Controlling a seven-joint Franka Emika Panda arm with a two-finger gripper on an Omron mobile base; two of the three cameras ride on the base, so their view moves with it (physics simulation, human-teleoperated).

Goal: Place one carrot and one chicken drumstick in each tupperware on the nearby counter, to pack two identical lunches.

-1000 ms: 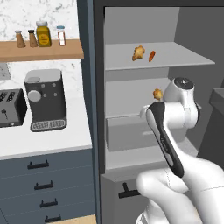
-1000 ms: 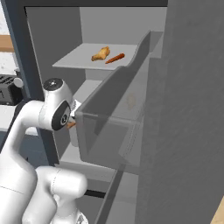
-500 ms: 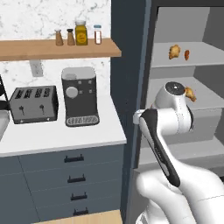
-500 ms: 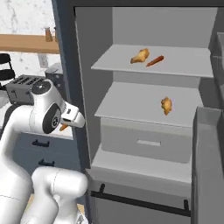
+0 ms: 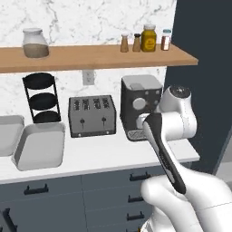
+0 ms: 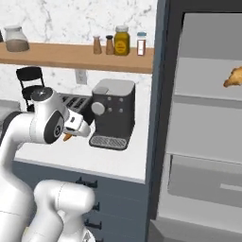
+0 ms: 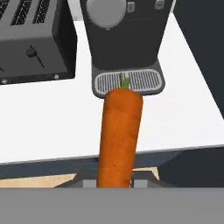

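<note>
A white counter is seen nearest, with two tubs at its left end; behind stand a toaster and a coffee machine. A carrot (green stub forward) is clamped in the gripper above the counter's edge

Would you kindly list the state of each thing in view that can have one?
gripper: shut on the carrot.
carrot: held, leafy end pointing away from the hand.
nearer tupperware: empty, on the counter.
farther tupperware: at the frame's edge, visible part empty.
toaster: slots empty.
fridge: open, a drumstick on its shelf.
</note>
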